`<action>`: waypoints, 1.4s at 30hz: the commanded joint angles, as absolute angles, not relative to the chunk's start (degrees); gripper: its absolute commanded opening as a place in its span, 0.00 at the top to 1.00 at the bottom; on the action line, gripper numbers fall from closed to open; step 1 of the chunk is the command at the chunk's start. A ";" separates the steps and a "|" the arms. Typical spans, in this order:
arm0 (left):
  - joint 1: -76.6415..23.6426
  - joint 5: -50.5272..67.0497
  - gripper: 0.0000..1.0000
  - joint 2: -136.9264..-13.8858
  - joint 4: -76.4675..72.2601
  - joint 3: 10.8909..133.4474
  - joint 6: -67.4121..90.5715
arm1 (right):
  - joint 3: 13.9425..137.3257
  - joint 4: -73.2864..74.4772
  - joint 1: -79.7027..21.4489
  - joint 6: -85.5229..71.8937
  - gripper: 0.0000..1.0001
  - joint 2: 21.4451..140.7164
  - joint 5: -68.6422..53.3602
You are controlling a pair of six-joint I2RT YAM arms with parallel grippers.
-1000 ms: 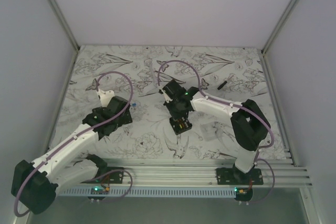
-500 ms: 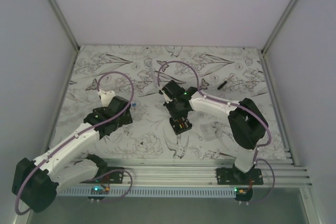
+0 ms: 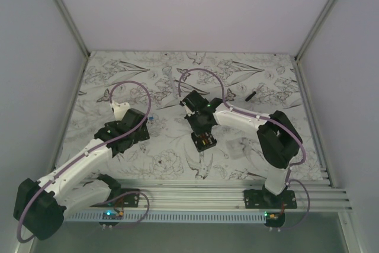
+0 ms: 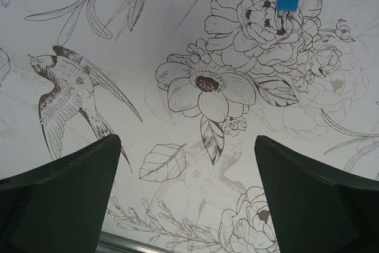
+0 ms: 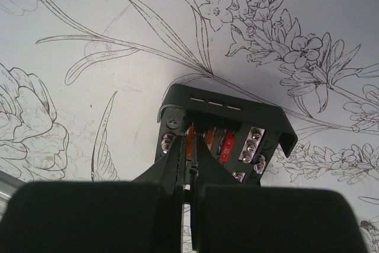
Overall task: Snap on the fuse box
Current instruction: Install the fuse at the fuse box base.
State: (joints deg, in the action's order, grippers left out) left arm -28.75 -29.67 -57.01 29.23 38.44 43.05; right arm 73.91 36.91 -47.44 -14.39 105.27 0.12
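While the fuse box (image 3: 205,141) sits open mid-table (image 3: 118,75), somewhat toward the near edge, the right gripper (image 5: 189,167) has its fingers pressed together, their tips dipped past the box's far rim among orange and red pieces. The left gripper (image 4: 186,143) hovers with its fingers wide apart over open table surface, a small blue fuse (image 4: 288,4) ahead of it. A short black stick (image 3: 251,95) lies well apart, toward the far right edge.

near side of the fuse box (image 5: 220,106) hidden behind my right fingers (image 5: 170,173), their bases blurred; my left fingers (image 4: 59,199) cropped by the bottom edge
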 commanded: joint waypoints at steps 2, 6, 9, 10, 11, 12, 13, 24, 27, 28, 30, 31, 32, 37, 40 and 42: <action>-28.30 -30.14 0.00 -56.98 31.32 38.77 43.77 | 74.27 36.70 -47.02 -16.02 1.00 105.45 2.20; -28.30 -30.30 0.00 -56.56 31.46 38.67 43.92 | 73.85 36.49 -47.04 -16.67 1.00 104.68 2.62; -28.31 -30.31 0.00 -56.46 31.42 38.67 44.01 | 73.51 36.05 -47.03 -17.08 1.00 103.79 2.64; -28.30 -30.28 0.00 -56.43 31.42 38.67 44.03 | 73.26 35.73 -47.02 -17.24 1.00 103.56 2.70; -28.30 -30.26 0.00 -56.43 31.46 38.67 44.10 | 73.10 35.54 -47.02 -17.49 1.00 103.32 2.88; -28.22 -30.24 0.00 -56.43 31.53 38.67 44.12 | 73.00 35.46 -47.02 -17.73 1.00 103.18 3.14; -28.19 -30.22 0.00 -56.43 31.48 38.67 44.12 | 72.79 35.20 -47.02 -17.90 1.00 103.02 3.18; -28.21 -30.20 0.00 -55.63 31.59 38.56 44.38 | 70.63 32.56 -47.11 -19.30 1.00 100.24 3.05; -28.21 -30.15 0.00 -55.72 31.58 38.57 44.38 | 70.25 32.60 -47.13 -19.59 1.00 100.08 3.27; -28.21 -30.08 0.00 -55.72 31.61 38.58 44.45 | 70.09 32.56 -47.11 -19.64 1.00 100.13 3.18; -28.21 -29.96 0.00 -55.72 31.61 38.65 44.47 | 69.79 32.52 -47.11 -19.60 1.00 100.23 3.13; -28.21 -29.97 0.00 -55.79 31.58 38.67 44.47 | 69.74 32.48 -47.11 -19.70 1.00 100.44 3.06; -28.21 -29.87 0.00 -55.85 31.61 38.67 44.43 | 69.64 32.43 -47.12 -19.69 1.00 100.61 3.07; -28.21 -29.79 0.00 -55.77 31.69 38.66 44.38 | 69.17 31.49 -47.12 -19.87 1.00 101.23 2.44; -28.22 -29.74 0.00 -55.72 31.73 38.68 44.34 | 69.08 31.30 -47.11 -19.90 1.00 101.48 2.36; -28.21 -29.71 0.00 -55.71 31.73 38.76 44.38 | 69.00 31.05 -47.11 -19.99 1.00 101.55 1.97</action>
State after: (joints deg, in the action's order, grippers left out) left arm -28.71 -29.54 -56.21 29.69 38.44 44.10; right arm 69.38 33.04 -47.44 -18.90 101.67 2.22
